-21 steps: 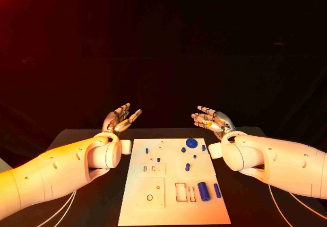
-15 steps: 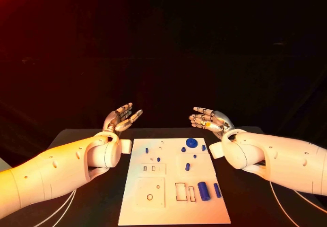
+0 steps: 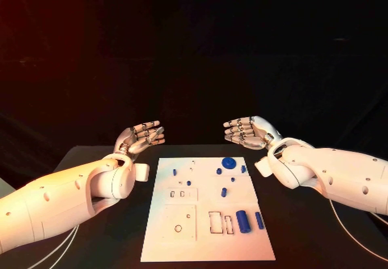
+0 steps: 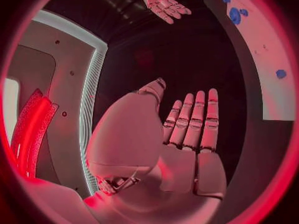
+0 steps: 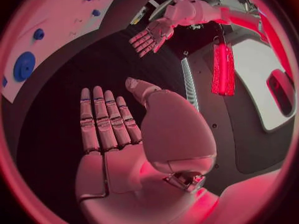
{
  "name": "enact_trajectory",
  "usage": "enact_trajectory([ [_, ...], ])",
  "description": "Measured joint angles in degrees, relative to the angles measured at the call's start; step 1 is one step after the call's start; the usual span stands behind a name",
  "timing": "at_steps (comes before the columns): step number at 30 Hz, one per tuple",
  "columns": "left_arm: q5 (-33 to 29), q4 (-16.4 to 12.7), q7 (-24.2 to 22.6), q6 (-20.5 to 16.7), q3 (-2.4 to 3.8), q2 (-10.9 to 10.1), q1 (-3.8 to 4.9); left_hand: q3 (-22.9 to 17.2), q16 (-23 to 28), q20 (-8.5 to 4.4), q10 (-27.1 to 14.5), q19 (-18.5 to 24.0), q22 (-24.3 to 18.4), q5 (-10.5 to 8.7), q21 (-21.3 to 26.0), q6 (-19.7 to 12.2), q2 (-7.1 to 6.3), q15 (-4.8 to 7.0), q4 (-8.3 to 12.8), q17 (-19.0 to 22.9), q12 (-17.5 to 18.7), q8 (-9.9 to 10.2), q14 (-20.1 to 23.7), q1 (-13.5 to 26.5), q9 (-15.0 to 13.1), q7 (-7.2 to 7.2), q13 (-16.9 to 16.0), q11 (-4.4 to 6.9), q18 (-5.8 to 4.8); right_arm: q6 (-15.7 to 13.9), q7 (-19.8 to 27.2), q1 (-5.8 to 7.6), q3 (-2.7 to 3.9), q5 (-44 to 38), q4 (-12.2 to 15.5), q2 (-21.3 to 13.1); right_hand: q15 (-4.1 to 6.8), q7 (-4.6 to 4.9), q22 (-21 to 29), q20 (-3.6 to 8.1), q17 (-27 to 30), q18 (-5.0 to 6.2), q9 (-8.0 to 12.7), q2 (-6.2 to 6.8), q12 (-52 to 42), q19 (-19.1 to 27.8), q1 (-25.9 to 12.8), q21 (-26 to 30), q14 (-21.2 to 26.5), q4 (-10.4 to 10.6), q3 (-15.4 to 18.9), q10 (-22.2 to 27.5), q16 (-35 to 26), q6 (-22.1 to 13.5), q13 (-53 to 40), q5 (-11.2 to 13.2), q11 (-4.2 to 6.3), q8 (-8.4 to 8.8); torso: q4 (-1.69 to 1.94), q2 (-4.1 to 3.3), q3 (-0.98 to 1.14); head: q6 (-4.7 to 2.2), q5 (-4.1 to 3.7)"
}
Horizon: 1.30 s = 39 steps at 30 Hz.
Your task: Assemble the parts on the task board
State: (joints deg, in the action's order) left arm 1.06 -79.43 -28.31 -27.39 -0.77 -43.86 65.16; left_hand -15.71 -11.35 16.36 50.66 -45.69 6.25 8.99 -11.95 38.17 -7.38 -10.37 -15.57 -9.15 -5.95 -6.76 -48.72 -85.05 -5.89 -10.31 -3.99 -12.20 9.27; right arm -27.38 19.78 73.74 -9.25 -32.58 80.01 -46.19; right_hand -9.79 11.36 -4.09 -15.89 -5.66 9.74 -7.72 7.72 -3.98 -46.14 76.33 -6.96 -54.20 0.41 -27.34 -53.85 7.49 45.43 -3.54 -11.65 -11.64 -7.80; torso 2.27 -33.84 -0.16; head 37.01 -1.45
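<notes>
White task board (image 3: 206,246) lies flat in the middle of the black table (image 3: 97,162), and small blue parts (image 3: 241,219) sit on it. A big round blue part (image 3: 228,163) sits near the far edge. Nothing blocks the board. The left hand (image 3: 140,137) and the right hand (image 3: 250,132) float past the far end of the board, one on each side. Both hold nothing, with fingers stretched out. A moment ago the fingers pointed more forward, and now they point more toward each other.
</notes>
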Motion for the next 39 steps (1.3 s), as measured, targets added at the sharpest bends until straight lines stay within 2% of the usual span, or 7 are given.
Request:
enact_trajectory([
  [7,1.40,-2.73,0.05,0.80,0.47,-1.78,0.08,-1.72,-4.23,-1.74,5.30,-5.24,1.68,-0.22,-4.41,7.29,-0.71,2.24,0.96,-5.04,-0.37,-2.80,-6.71,0.34,-1.47,-1.13,-0.11,1.57,0.65,0.38,-3.42,0.99,0.07,-13.35,-0.33,-0.50,2.06,1.35,-0.44,1.54,-1.40,0.00,-0.91,0.98,0.00,-5.18,0.67,-1.82,-6.40,-0.55,-1.50,-6.64,2.36,6.22,-0.09,0.34,1.69,-1.97,0.33,-0.95,0.15,-0.11,-0.57],
  [15,5.25,-8.30,1.94,1.75,1.02,-4.74,0.11,-2.24,-10.17,-4.19,7.76,-9.33,4.47,-0.34,-9.91,9.59,-2.62,4.35,3.41,-10.60,-0.37,-5.47,-11.95,-0.90,-2.99,-1.89,-0.19,3.01,0.63,2.65,-8.48,1.91,0.10,-29.15,-0.21,-1.07,5.51,-0.68,-2.34,4.90,-6.18,0.01,-2.32,2.36,-0.36,-12.93,0.98,-6.23,-15.59,-0.59,-1.52,-14.63,7.83,11.04,-0.69,0.60,4.40,-3.73,0.86,-2.40,0.14,-0.09,-1.43],
  [17,5.93,-9.50,2.38,2.09,1.21,-5.21,0.11,-2.18,-11.83,-4.84,8.38,-9.98,5.33,-0.34,-11.52,9.68,-2.60,4.78,3.68,-11.96,-0.37,-5.60,-13.07,-0.88,-3.19,-1.98,-0.19,3.23,0.62,3.37,-9.98,1.97,0.11,-32.44,-0.12,-1.11,6.39,-1.06,-3.44,6.06,-8.27,0.01,-2.57,2.95,-0.36,-15.44,0.93,-8.29,-18.51,-0.78,-0.90,-15.45,10.46,11.42,-0.77,0.59,5.05,-3.73,1.05,-2.85,0.10,-0.08,-1.62],
  [20,6.79,-11.52,2.90,2.96,1.53,-6.09,0.11,-2.38,-14.24,-4.99,8.66,-10.12,6.69,-0.34,-13.74,9.87,-2.83,5.14,3.90,-14.00,-0.20,-5.70,-13.44,-0.65,-3.47,-1.79,-0.17,3.50,0.62,4.82,-12.89,2.06,0.12,-37.62,0.03,-1.03,9.48,-2.03,-10.80,10.66,-24.19,0.03,-3.63,4.96,0.23,-24.79,0.45,-20.15,-28.80,0.30,1.49,-17.05,29.46,12.39,-0.99,0.21,6.57,-2.81,1.32,-3.57,0.04,-0.10,-1.85],
  [23,7.40,-13.28,3.14,4.25,1.72,-7.04,0.11,-2.25,-15.09,-5.23,7.65,-9.26,8.26,-0.34,-16.01,9.85,-3.10,4.48,4.36,-15.52,0.91,-5.91,-9.25,-0.38,-3.79,-1.80,-0.04,2.77,0.60,6.04,-15.72,2.08,0.12,-41.95,0.04,-0.74,9.78,-2.25,-15.29,11.04,-45.58,0.03,-4.45,5.62,0.22,-27.20,0.46,-25.67,-29.65,2.21,0.96,-16.36,50.59,12.61,-1.08,0.21,6.82,-2.54,1.55,-4.28,0.00,-0.31,-1.98],
  [27,7.92,-15.24,3.27,6.01,1.85,-8.20,0.11,-1.76,-17.98,-5.24,6.76,-9.10,10.98,-0.34,-20.34,9.63,-3.13,4.23,4.85,-17.48,1.09,-6.26,-6.71,-0.35,-4.15,-1.95,-0.04,2.68,0.59,7.01,-18.63,2.10,0.12,-46.32,0.02,-0.43,9.79,-2.42,-36.26,10.96,-65.11,-1.73,-5.60,6.48,0.23,-32.01,0.87,-44.15,-29.65,3.82,-0.51,-16.26,69.10,12.77,-1.10,0.21,6.91,-2.31,1.87,-5.13,-0.02,-0.34,-2.18],
  [39,8.49,-18.06,3.62,8.94,1.95,-10.02,0.35,-1.70,-25.91,-5.41,6.66,-7.42,18.10,-0.33,-31.31,9.44,-2.89,4.53,5.23,-21.23,1.09,-6.76,-4.60,-0.11,-4.92,-1.76,-0.10,2.77,0.52,9.31,-23.63,2.00,0.13,-53.51,-0.68,0.78,9.79,-2.74,-50.75,10.42,-69.29,-3.12,-7.01,7.54,0.23,-33.73,0.74,-56.40,-29.64,5.05,-0.65,-13.60,75.91,12.43,-0.81,-0.56,6.53,-2.32,2.72,-6.98,-0.04,-0.48,-2.07],
])
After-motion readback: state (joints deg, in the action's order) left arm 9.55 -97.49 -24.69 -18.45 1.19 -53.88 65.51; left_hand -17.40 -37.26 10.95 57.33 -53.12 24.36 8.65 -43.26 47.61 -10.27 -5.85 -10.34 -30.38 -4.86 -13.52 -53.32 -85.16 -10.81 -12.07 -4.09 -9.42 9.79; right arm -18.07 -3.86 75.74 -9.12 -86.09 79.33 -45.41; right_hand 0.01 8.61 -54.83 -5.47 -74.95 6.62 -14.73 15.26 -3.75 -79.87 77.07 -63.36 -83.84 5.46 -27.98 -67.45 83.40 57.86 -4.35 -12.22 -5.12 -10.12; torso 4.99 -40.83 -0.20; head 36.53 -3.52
